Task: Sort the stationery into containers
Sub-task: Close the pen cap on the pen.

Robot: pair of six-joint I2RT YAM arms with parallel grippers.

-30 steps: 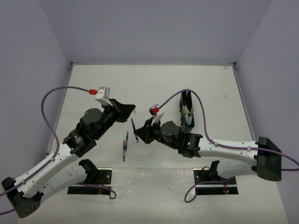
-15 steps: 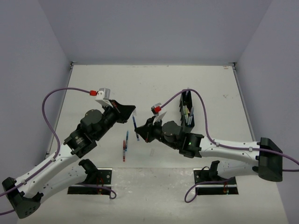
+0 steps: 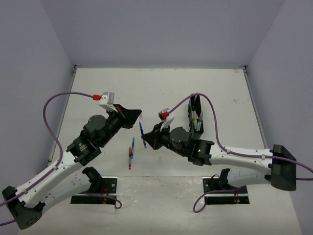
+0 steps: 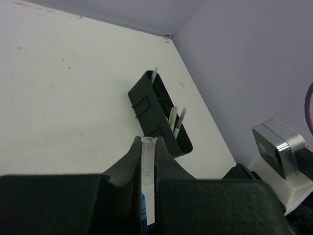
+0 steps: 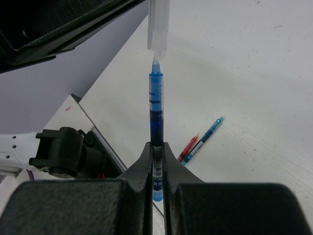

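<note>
Blue pen (image 5: 156,105) is clamped in the right claw (image 5: 156,147). The jaws are nearly closed, with only the barrel's width between them, gripping the dark lower part of the barrel. The pen lies crosswise to the fingers, sticking out on both sides, nib end away from the claw.

Clear cap (image 5: 158,24) sits directly ahead of the nib. The open end of the cap meets the nib; I cannot tell how far the nib has gone in, if at all.

The cap is pinched in the left claw (image 4: 146,144), jaws drawn in tight on it. Its rim shows just past the fingertips. In the left wrist view the blue barrel appears low down between the fingers (image 4: 164,164), behind the cap.

From above, the left claw (image 3: 138,116) and the right claw (image 3: 146,140) face each other tip to tip, with the pen (image 3: 142,133) bridging them, held above the table (image 3: 98,88).

Two loose pens (image 3: 131,152), one blue (image 5: 208,137) and one red (image 5: 188,148), lie side by side on the table below and to the right of the right claw's fingertips in its own view. From above they lie near the left side of that claw.

Black tray (image 3: 190,115) stands well apart, behind the right claw and out ahead of the left claw (image 4: 146,103). A few pens stand tilted in its compartments, one of them yellow-green (image 4: 173,116) and one grey (image 4: 180,120).
</note>
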